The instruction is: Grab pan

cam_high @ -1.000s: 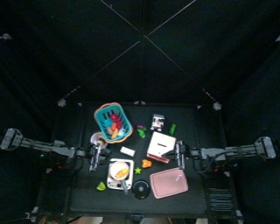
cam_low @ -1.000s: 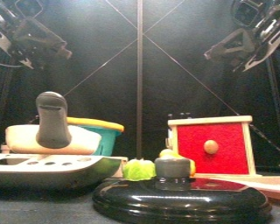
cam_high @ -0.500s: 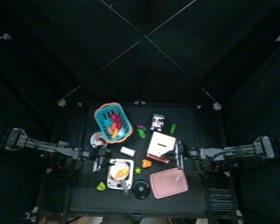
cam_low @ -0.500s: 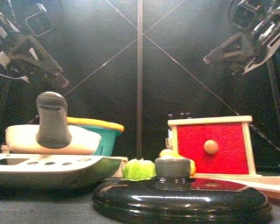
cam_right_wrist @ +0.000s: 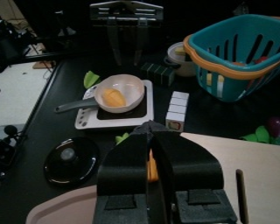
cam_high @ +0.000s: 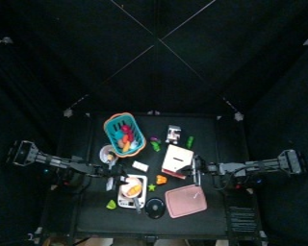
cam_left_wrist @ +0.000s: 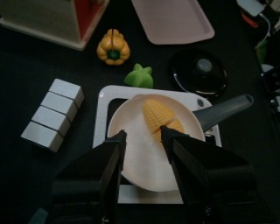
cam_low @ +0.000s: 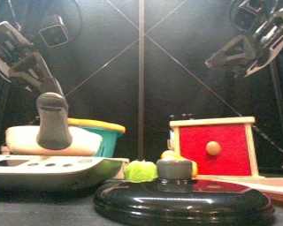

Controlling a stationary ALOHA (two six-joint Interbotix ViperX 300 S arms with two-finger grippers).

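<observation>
Black curtains close in a small black table (cam_high: 86, 207) crowded with kitchen toys. The pan (cam_left_wrist: 157, 142), cream-white with a grey handle and a yellow piece lying in it, sits on a white square stove plate (cam_left_wrist: 116, 101) at the near left of the table; in the front view its handle (cam_low: 52, 120) stands up above the rim. The left gripper (cam_left_wrist: 145, 157) hangs directly above the pan, its fingers (cam_left_wrist: 102, 168) spread wide with the pan's bowl showing between them, clear of it and holding nothing. Just beside the stove plate lie a row of white blocks (cam_left_wrist: 52, 114), a green pepper (cam_left_wrist: 137, 76) and a black round lid (cam_left_wrist: 206, 71) with a knob. A yellow pepper (cam_left_wrist: 113, 47) lies a little farther off, near a pink tray (cam_left_wrist: 173, 18). A teal basket (cam_high: 123, 131) stands at the far left, and a red-fronted box (cam_low: 214, 146) at the right. The right gripper (cam_right_wrist: 154, 157) hovers over the right edge of the red-fronted box on the right side of the table, its fingers pressed together and empty.
</observation>
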